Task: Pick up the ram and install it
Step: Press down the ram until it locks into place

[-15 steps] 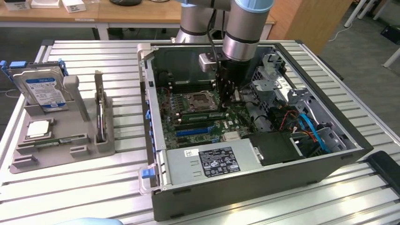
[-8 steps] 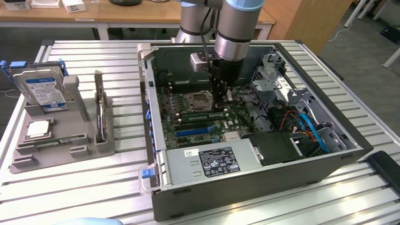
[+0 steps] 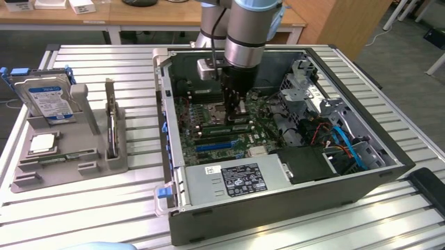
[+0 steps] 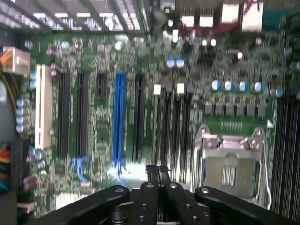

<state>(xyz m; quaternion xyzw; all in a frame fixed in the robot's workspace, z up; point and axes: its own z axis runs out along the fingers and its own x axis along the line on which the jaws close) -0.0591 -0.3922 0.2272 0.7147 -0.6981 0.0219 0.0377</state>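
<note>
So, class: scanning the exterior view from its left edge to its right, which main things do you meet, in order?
Blue-labelled hard drive standing in the grey parts holder → upright card at the holder's far side → open computer case, with the gripper down over its motherboard → blue cables.

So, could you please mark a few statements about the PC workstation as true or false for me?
1. The gripper is down inside the open computer case, over the motherboard. True.
2. The gripper's fingers are spread wide apart. False: they are closed together.
3. The hard drive stands upright in the grey holder at the exterior view's left. True.
4. The computer case has its side panel on, hiding the motherboard. False: the side is open and the board is exposed.
</note>
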